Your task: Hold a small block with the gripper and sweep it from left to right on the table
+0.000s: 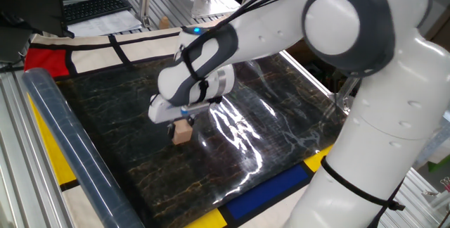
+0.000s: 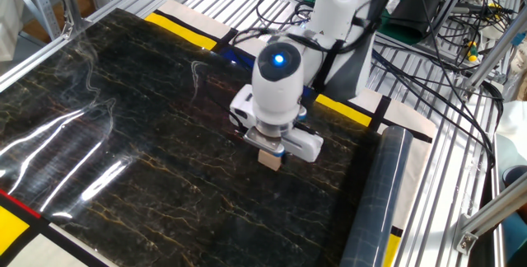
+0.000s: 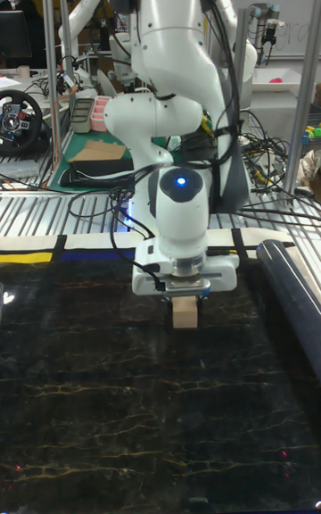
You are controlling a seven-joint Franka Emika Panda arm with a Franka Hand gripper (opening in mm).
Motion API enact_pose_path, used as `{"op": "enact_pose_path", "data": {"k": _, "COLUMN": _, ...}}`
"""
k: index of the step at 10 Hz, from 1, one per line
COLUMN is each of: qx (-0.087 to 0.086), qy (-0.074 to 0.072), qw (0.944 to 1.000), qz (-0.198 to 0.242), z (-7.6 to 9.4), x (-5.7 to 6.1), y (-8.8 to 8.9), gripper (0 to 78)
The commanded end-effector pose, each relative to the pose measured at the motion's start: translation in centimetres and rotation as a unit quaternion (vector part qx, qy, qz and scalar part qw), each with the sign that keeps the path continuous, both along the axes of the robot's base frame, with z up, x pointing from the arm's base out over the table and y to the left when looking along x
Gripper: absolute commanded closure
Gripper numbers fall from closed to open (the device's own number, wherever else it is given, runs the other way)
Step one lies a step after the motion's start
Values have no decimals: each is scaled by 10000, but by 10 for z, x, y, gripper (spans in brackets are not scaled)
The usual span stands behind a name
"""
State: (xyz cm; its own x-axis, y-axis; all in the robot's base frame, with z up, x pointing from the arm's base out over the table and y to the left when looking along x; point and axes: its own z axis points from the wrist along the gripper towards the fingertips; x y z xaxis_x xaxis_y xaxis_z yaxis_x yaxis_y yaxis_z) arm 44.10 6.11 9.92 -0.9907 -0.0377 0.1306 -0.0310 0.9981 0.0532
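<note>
My gripper (image 3: 184,299) pinches the small block (image 3: 184,315) above the counter (image 3: 80,407); I should keep it low, level and firmly gripped while sweeping.

Black marble table (image 1: 281,136), small block (image 1: 183,132) held above it, dark roll (image 1: 70,150) along edge

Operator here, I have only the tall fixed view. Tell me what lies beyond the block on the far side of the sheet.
Observer: Behind the small block, a cream border crosses the table.
Operator: Report the edging there.
Observer: Blue and yellow panels border the far edge.
Operator: Confirm the grip.
Observer: The gripper is shut on the block, which is held above the sheet.
</note>
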Motion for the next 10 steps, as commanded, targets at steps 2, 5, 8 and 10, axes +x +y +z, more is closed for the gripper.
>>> {"op": "enact_pose_path", "data": {"k": 2, "qx": -179, "qy": 8, "qw": 9997, "qz": 135, "z": 15, "x": 12, "y": -15, "gripper": 764}}
{"op": "enact_pose_path", "data": {"k": 5, "qx": -201, "qy": 0, "qw": 9996, "qz": 182, "z": 14, "x": 13, "y": -16, "gripper": 764}}
{"op": "enact_pose_path", "data": {"k": 8, "qx": -170, "qy": -41, "qw": 9996, "qz": 202, "z": 10, "x": 14, "y": -14, "gripper": 764}}
{"op": "enact_pose_path", "data": {"k": 10, "qx": -109, "qy": -85, "qw": 9998, "qz": 159, "z": 3, "x": 14, "y": -9, "gripper": 764}}
